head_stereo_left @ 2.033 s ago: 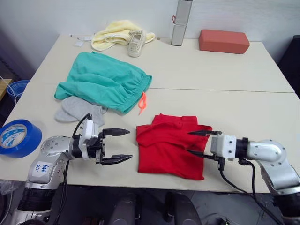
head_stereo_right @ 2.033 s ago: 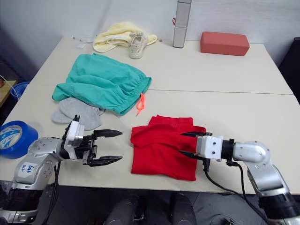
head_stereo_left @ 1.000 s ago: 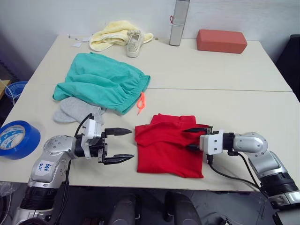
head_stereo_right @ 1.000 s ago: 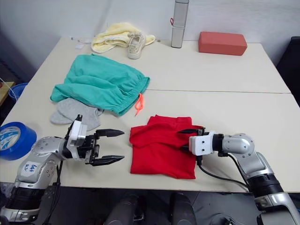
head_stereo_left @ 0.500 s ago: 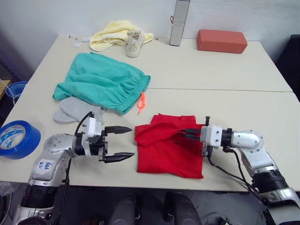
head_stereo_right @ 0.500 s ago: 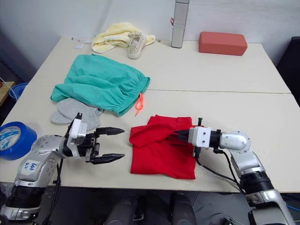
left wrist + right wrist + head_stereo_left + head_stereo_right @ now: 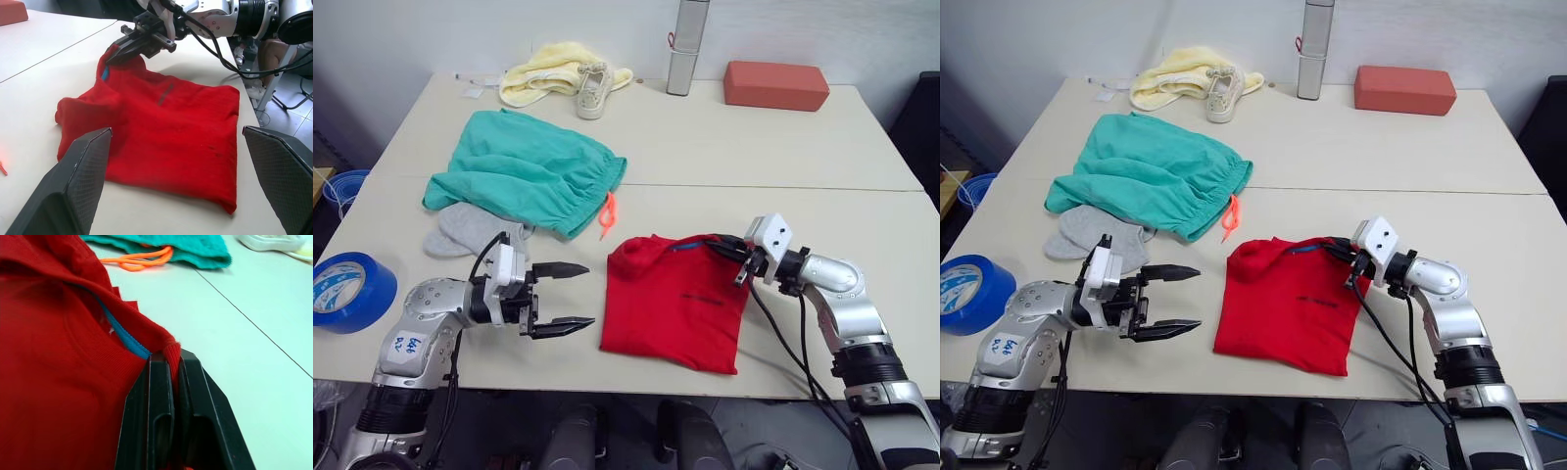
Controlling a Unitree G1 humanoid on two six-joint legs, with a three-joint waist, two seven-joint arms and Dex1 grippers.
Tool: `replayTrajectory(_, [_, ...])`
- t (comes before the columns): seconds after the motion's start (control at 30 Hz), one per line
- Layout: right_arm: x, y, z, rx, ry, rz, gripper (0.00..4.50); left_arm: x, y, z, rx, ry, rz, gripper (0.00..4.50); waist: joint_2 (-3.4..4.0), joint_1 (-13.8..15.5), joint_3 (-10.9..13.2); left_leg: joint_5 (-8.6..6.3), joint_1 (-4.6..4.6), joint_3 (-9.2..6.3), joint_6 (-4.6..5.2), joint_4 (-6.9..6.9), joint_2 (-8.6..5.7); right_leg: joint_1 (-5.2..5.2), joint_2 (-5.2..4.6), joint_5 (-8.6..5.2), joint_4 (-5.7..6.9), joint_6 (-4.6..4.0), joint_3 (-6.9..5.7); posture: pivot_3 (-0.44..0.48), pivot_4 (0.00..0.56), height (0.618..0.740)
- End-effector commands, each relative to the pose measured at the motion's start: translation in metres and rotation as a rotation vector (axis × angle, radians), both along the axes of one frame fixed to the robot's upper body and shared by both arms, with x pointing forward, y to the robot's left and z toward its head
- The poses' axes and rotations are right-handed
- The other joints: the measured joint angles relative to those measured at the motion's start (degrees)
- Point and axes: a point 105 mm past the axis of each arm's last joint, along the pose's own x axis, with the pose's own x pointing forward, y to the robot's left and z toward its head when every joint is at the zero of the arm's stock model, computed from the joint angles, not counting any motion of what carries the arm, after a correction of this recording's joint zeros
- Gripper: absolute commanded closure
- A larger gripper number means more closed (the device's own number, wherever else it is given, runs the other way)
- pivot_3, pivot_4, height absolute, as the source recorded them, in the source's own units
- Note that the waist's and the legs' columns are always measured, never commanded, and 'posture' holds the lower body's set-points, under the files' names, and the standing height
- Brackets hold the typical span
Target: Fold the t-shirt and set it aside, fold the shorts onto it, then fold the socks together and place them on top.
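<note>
Here, right gripper [image 7: 168, 363] fingers clamped on t-shirt [image 7: 677, 304] collar edge, lifting it off counter [image 7: 783, 137]. Shirt body lies at near counter edge, dark chest mark up. Left gripper [image 7: 568, 296] fingers spread wide, empty, at shirt's 9 o'clock. Teal shorts [image 7: 529, 171] at 10 o'clock, grey socks [image 7: 470, 231] tucked under their near edge.

Bright, even light; soft shadows, little blur.
</note>
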Motion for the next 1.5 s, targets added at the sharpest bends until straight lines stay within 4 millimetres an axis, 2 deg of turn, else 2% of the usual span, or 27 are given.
replayTrajectory(0.03, [0.008, -0.005, 0.017, 0.076, -0.023, -0.047, 4.48, 0.0, -0.001, 0.003, -0.002, -0.018, -0.003, 0.0, 0.0, 0.0, 0.0, 0.0, 0.0, 0.0, 0.0, 0.0, 0.0, 0.0, 0.0, 0.0, 0.01, 0.0, 0.0, 0.0, 0.15, 0.74])
replayTrajectory(0.2, [0.016, -0.003, 0.009, 0.115, 0.057, -0.097, 4.48, 0.001, -0.002, 0.002, -0.004, -0.014, -0.004, 0.0, 0.0, -0.1, 0.0, 0.0, 0.0, 0.0, 0.0, 0.0, 0.0, 0.0, 0.0, 0.0, 0.03, 0.0, 0.0, 0.0, 0.15, 0.74])
replayTrajectory(0.3, [0.022, -0.008, 0.007, 0.174, 0.104, -0.152, 4.48, 0.001, -0.003, 0.002, -0.005, -0.012, -0.006, 0.0, 0.0, 0.0, 0.0, 0.0, -0.01, 0.0, 0.0, 0.0, 0.0, -0.01, -0.01, 0.0, 0.03, 0.0, 0.0, 0.0, 0.15, 0.74])
replayTrajectory(0.4, [0.021, -0.013, 0.013, 0.213, 0.101, -0.166, 3.79, 0.002, -0.004, 0.001, -0.006, -0.008, -0.004, 0.0, 0.02, 0.0, 0.0, 0.01, -0.02, 0.0, 0.01, 0.0, -0.02, -0.01, -0.03, 0.0, 0.02, 0.0, 0.0, 0.0, 0.15, 0.74])
replayTrajectory(0.43, [0.019, -0.014, 0.015, 0.215, 0.104, -0.163, 3.42, 0.002, -0.004, 0.001, -0.009, -0.007, 0.0, 0.0, 0.02, 0.0, 0.0, 0.01, -0.03, 0.0, 0.01, 0.0, -0.02, -0.02, -0.02, 0.0, 0.02, 0.0, 0.0, 0.0, 0.15, 0.74])
replayTrajectory(0.53, [0.008, -0.023, 0.031, 0.259, 0.06, -0.129, 2.41, 0.006, -0.005, 0.003, -0.029, 0.002, 0.022, 0.0, 0.03, 0.0, 0.0, 0.01, -0.03, 0.0, 0.01, -0.01, -0.01, -0.03, -0.01, 0.0, 0.02, 0.0, 0.0, 0.0, 0.15, 0.74])
replayTrajectory(0.6, [-0.008, -0.025, 0.046, 0.338, 0.062, -0.049, 1.77, 0.008, -0.006, 0.005, -0.048, 0.009, 0.03, 0.0, 0.04, 0.1, 0.0, 0.01, -0.06, -0.01, 0.01, -0.02, -0.01, -0.04, -0.01, 0.0, 0.01, 0.0, -0.01, 0.0, 0.15, 0.74])
replayTrajectory(0.67, [-0.026, -0.024, 0.054, 0.37, 0.085, 0.043, 1.77, 0.008, -0.008, 0.007, -0.06, 0.018, 0.022, 0.0, 0.05, 0.2, 0.0, 0.0, -0.08, -0.02, 0.02, -0.02, -0.01, -0.04, -0.01, 0.0, -0.01, 0.0, -0.02, 0.0, 0.15, 0.74])
replayTrajectory(0.8, [-0.055, -0.01, 0.049, 0.315, 0.15, 0.163, 1.72, 0.009, -0.016, 0.011, -0.088, 0.029, -0.01, 0.93, 0.05, 0.3, 0.0, 0.0, -0.09, -0.06, 0.04, -0.02, 0.0, -0.03, -0.02, 0.0, -0.05, 0.0, -0.05, 0.0, 0.15, 0.74])
replayTrajectory(0.9, [-0.065, 0.001, 0.026, 0.22, 0.176, 0.156, 2.33, 0.015, -0.026, 0.008, -0.067, 0.019, -0.011, 1.89, 0.05, 0.2, 0.0, -0.01, -0.08, -0.05, 0.04, -0.02, 0.0, -0.02, -0.02, 0.0, -0.04, 0.01, -0.04, 0.0, 0.15, 0.74])
replayTrajectory(1.0, [-0.079, 0.023, -0.01, 0.078, 0.166, 0.188, 3.41, 0.027, -0.048, -0.009, -0.022, 0.029, 0.0, 2.9, 0.06, 0.3, 0.0, -0.02, -0.08, -0.04, 0.01, -0.05, -0.01, -0.05, 0.0, 0.0, -0.1, 0.01, -0.04, 0.0, 0.15, 0.74])
replayTrajectory(1.1, [-0.082, 0.033, -0.032, 0.004, 0.134, 0.182, 4.47, 0.03, -0.069, -0.024, 0.011, 0.028, -0.022, 3.85, 0.05, 0.5, 0.0, 0.0, -0.1, 0.02, 0.04, -0.05, -0.08, -0.05, 0.01, 0.03, -0.08, 0.05, -0.05, 0.0, 0.15, 0.74])
replayTrajectory(1.17, [-0.082, 0.038, -0.042, -0.01, 0.129, 0.175, 4.5, 0.03, -0.082, -0.033, 0.028, 0.033, -0.035, 4.48, 0.05, 0.4, 0.0, 0.03, -0.11, 0.09, 0.1, -0.04, -0.14, -0.08, 0.02, 0.06, -0.04, 0.12, -0.05, 0.0, 0.15, 0.74])
replayTrajectory(1.27, [-0.081, 0.043, -0.043, 0.096, 0.143, 0.14, 4.5, 0.028, -0.094, -0.043, 0.051, 0.053, -0.042, 4.48, 0.05, 0.4, 0.0, 0.05, -0.15, 0.06, 0.13, 0.0, -0.11, -0.09, 0.0, 0.09, -0.09, 0.16, -0.02, 0.0, 0.15, 0.74])
replayTrajectory(1.33, [-0.077, 0.038, -0.04, 0.176, 0.159, 0.091, 4.5, 0.026, -0.096, -0.05, 0.08, 0.065, -0.031, 4.48, 0.05, 0.3, 0.0, 0.05, -0.14, 0.0, 0.1, 0.0, -0.07, -0.08, 0.0, 0.08, -0.13, 0.14, 0.0, 0.0, 0.15, 0.74])
replayTrajectory(1.5, [-0.069, 0.001, -0.047, 0.151, 0.174, -0.064, 4.5, 0.023, -0.08, -0.066, 0.139, 0.098, 0.015, 4.48, 0.06, 0.3, 0.0, 0.05, -0.14, -0.01, 0.1, -0.01, -0.09, -0.07, -0.04, 0.07, -0.24, 0.12, 0.0, 0.0, 0.15, 0.74])
